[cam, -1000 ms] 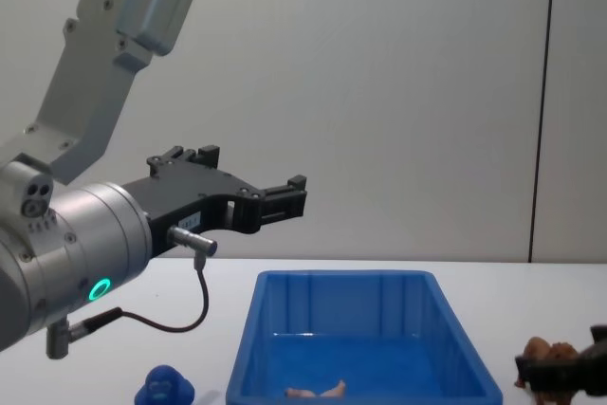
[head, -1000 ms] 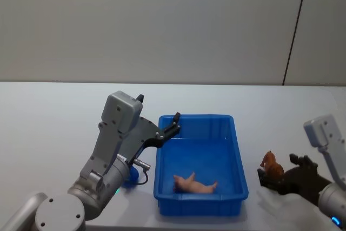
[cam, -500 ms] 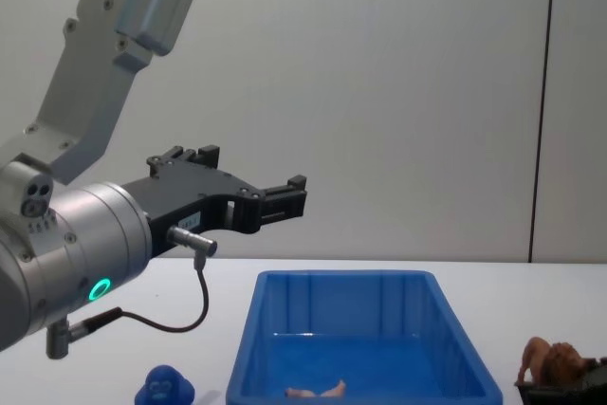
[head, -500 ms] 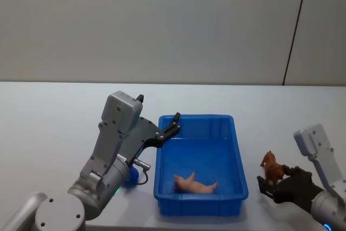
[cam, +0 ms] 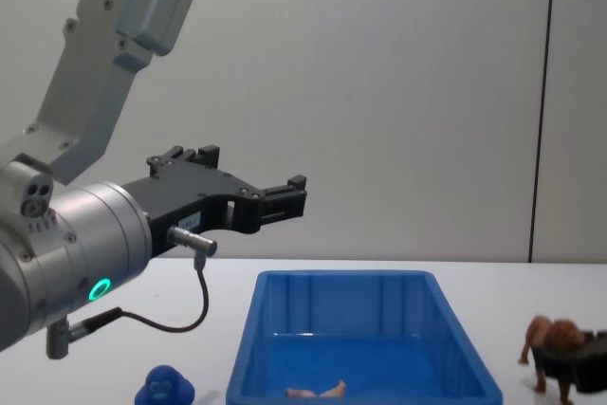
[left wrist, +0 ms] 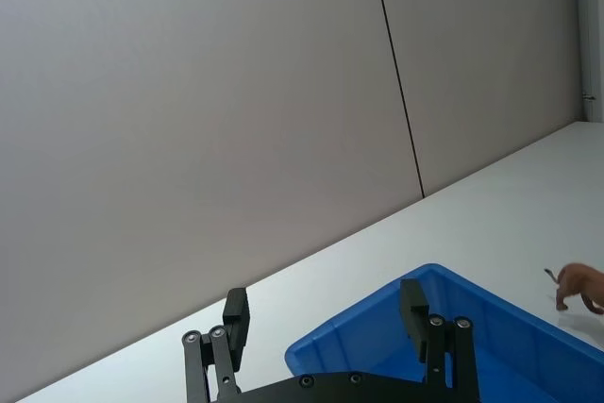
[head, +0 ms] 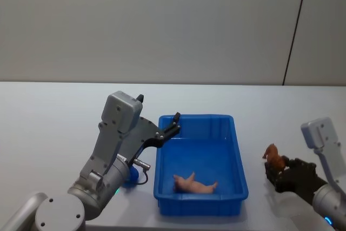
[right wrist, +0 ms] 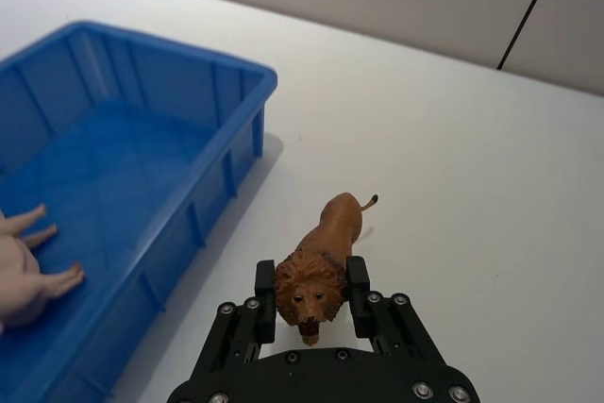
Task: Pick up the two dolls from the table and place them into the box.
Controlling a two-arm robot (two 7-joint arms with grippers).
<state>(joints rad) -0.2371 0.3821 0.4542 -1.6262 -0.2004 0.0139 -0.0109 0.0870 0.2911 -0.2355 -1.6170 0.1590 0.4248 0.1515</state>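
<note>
Lion [right wrist: 326, 250] sits clamped in the right tool [right wrist: 311, 282], the two black fingers [right wrist: 265, 282] pressed against either side of its maned head. Its face looks back toward the wrist, while its brown body and thin tail stick out past the fingertips. In the head view the right tool and lion are just to the right of the box [head: 200, 207], outside its rim and near the front right corner. Whether the lion's feet touch the counter [head: 54, 112] cannot be told.

A pink animal [head: 194, 185] lies on its side on the box floor, close to the front wall.

The left tool [left wrist: 324, 305] hangs above the box's far left corner, fingers spread wide with nothing between them. It is well apart from the lion, with the whole width of the box between the two.

A blue figure [cam: 164, 388] stands on the counter just left of the box, low beside the left arm and partly hidden by it in the head view.
</note>
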